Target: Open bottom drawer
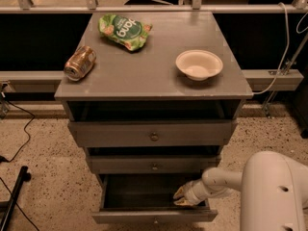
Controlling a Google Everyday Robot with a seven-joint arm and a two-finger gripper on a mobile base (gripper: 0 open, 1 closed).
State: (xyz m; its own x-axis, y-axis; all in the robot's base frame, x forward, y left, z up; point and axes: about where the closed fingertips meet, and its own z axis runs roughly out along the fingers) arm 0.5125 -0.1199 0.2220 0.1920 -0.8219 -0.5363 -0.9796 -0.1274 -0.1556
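The bottom drawer (pixel 154 216) is the lowest and narrowest of three grey drawers. It stands pulled out, its dark inside showing, with a tiny round knob (pixel 155 221) at the middle of its front. My gripper (pixel 184 197) is at the end of my white arm (pixel 219 181), which reaches in from the right. It is over the drawer's right inner corner, just behind the front panel. The middle drawer (pixel 154 165) and the top drawer (pixel 153 134) are above it, each slightly out.
On the cabinet top (pixel 154 76) lie a green chip bag (pixel 124 31), a can on its side (pixel 79 63) and a white bowl (pixel 198 64). My white body (pixel 274 191) fills the lower right. Cables and a dark stand leg (pixel 14 196) lie on the speckled floor at left.
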